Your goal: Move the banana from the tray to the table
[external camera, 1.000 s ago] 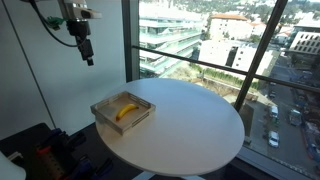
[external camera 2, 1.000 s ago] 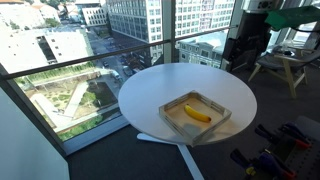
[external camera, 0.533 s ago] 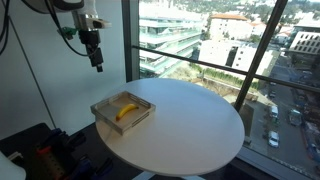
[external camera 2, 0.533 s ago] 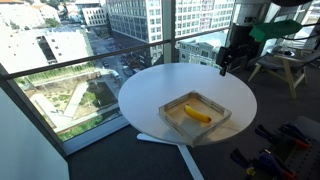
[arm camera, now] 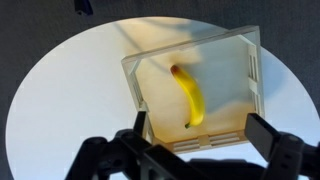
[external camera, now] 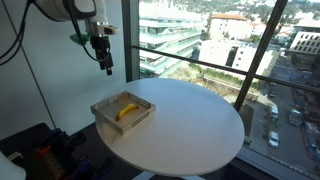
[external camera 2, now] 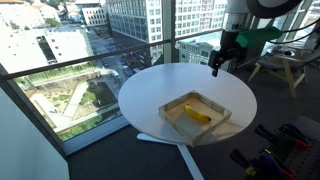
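in an exterior view the gripper (external camera: 108,68) hangs above the left edge of the table (external camera: 195,125), jaws spread wide and empty, well apart from the tray (external camera: 101,108). the banana (external camera: 125,110) lies flat on the tray floor, untouched, so no part of the transfer is done. remaining steps, as judged: descend, grasp the banana, lift it clear and set it on the bare top to the right.
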